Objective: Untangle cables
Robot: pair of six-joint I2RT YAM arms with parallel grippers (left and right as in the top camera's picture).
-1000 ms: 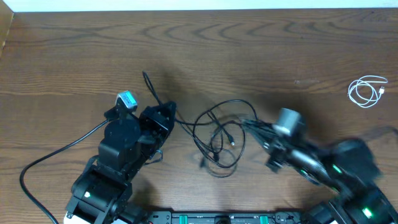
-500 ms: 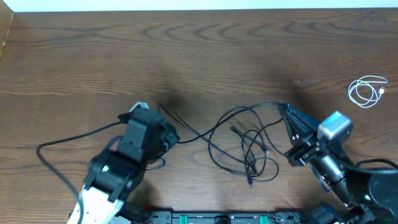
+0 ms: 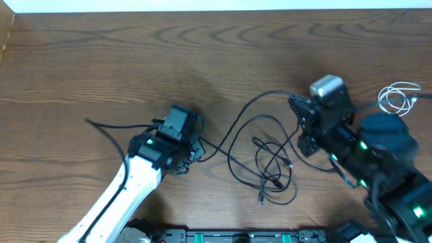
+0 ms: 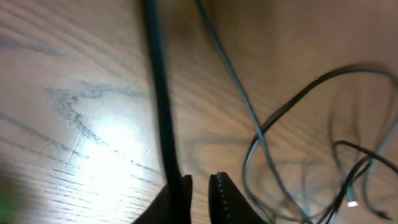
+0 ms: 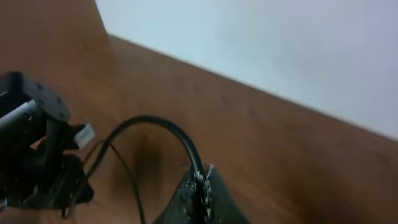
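A loose tangle of thin black cables (image 3: 270, 162) lies on the wooden table between the arms. It also shows in the left wrist view (image 4: 298, 149). One black strand runs from it up to my right gripper (image 3: 297, 104), which is shut on that strand (image 5: 168, 127) with the jaws (image 5: 200, 180) pinched together. My left gripper (image 3: 192, 145) sits at the tangle's left end. Its fingers (image 4: 200, 183) are nearly together, and a black cable (image 4: 158, 93) runs along the left finger. A short white cable (image 3: 398, 98) lies coiled at the far right, apart from the rest.
A thicker black cord (image 3: 115, 125) from the left arm trails over the table to the left. The left arm (image 5: 37, 149) shows in the right wrist view. The table's back edge meets a white wall (image 3: 216, 5).
My right gripper moved up the table and a little to the right, dragging its strand and the tangle rightward. My left gripper moved right and toward the front.
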